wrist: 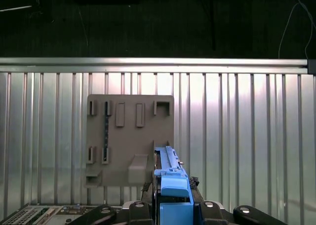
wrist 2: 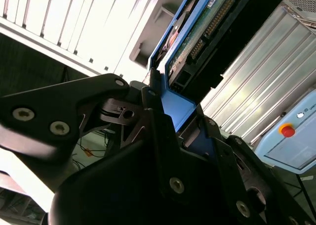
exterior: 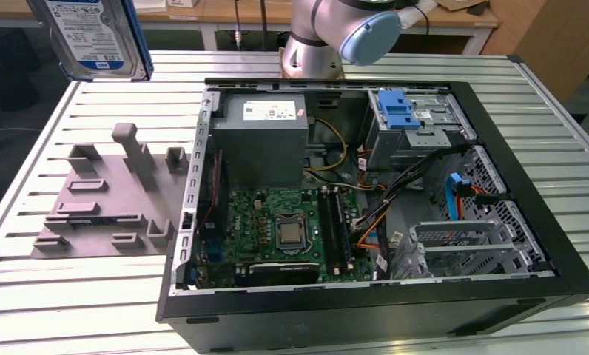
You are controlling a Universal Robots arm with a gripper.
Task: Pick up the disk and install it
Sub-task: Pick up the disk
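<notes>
The disk (exterior: 92,37), silver with a white-and-blue label and a blue bracket, hangs high above the table at the exterior view's far left, over the grey holder plate (exterior: 107,200). In the second wrist view my gripper (wrist 2: 175,111) is shut on the disk (wrist 2: 197,32), with its black fingers (wrist 2: 148,99) clamped on the blue bracket's end. In the first wrist view the disk (wrist: 170,178) shows edge-on, rising from my gripper (wrist: 173,205) well above the grey holder plate (wrist: 128,141).
The open computer case (exterior: 531,222) lies on the slatted metal table (exterior: 38,296). Inside it are a grey power-supply box (exterior: 263,140), a green motherboard (exterior: 274,229) and a blue latch on a metal cage (exterior: 398,111). The arm's base (exterior: 320,44) stands behind the case.
</notes>
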